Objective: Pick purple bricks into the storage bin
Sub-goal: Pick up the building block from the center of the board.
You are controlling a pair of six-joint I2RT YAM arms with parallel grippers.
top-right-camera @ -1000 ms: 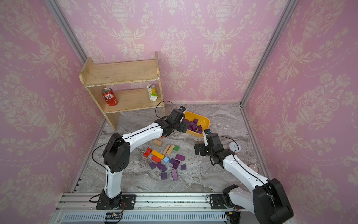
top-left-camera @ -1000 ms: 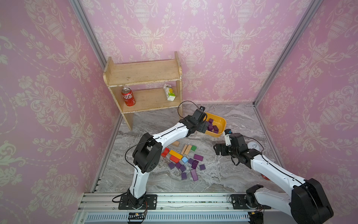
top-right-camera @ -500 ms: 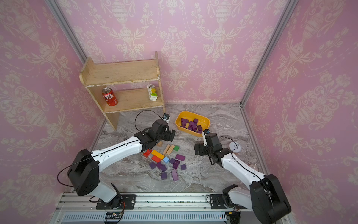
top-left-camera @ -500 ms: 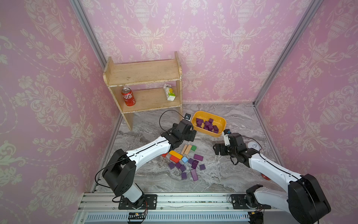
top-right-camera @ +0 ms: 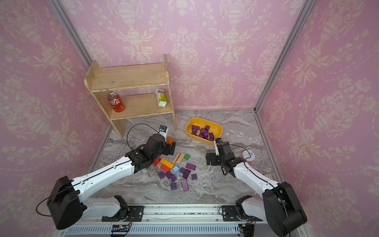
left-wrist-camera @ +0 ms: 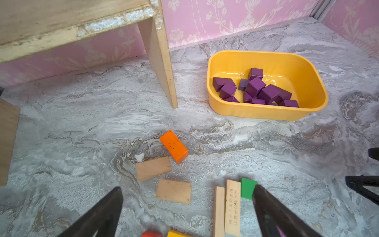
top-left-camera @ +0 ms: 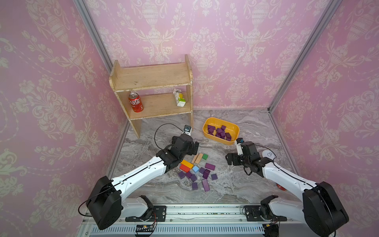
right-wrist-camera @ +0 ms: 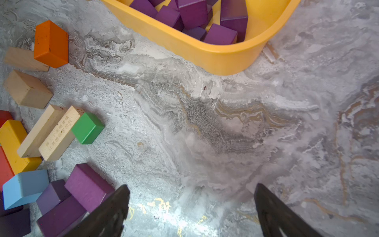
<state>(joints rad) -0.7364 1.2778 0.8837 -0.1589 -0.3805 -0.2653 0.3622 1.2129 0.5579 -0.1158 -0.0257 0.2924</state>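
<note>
The grey marbled worktop (top-left-camera: pixel 246 184) fills a booth with pink walls (top-left-camera: pixel 225 51) papered in pale ornaments. Metal posts (top-left-camera: pixel 92 41) rise at the two back corners, and a rail (top-left-camera: pixel 205 213) along the front carries both arm bases.

At the back left stands a two-tier wooden shelf (top-left-camera: pixel 151 78). On its lower board a red can (top-left-camera: pixel 135 102) and a small carton (top-left-camera: pixel 179 97) stand upright, well apart. The storage bin (top-left-camera: pixel 231 125) sits on the worktop just beside the shelf's right leg. A small white round thing (top-left-camera: pixel 268 153) lies near the right arm.

The left arm (top-left-camera: pixel 143 172) reaches in from the front and covers the left edge of the block pile. The left hand (left-wrist-camera: pixel 186 187) hovers over the tan blocks (left-wrist-camera: pixel 152 168), fingers spread wide, holding nothing. The right hand (right-wrist-camera: pixel 191 186) is just as wide and empty, over bare worktop between bin and pile.

The purple bricks (top-left-camera: pixel 219 131) in the bin are heaped, roughly ten; I cannot count them surely. Nine loose bricks (top-left-camera: pixel 206 174) lie at the near side of the pile. Among them I count four tan blocks, two red blocks (top-right-camera: pixel 165 168), and one each of an orange block (top-right-camera: pixel 170 140), a yellow block (top-left-camera: pixel 187 164), a green block (top-left-camera: pixel 204 157) and a blue block (top-left-camera: pixel 195 169).
</note>
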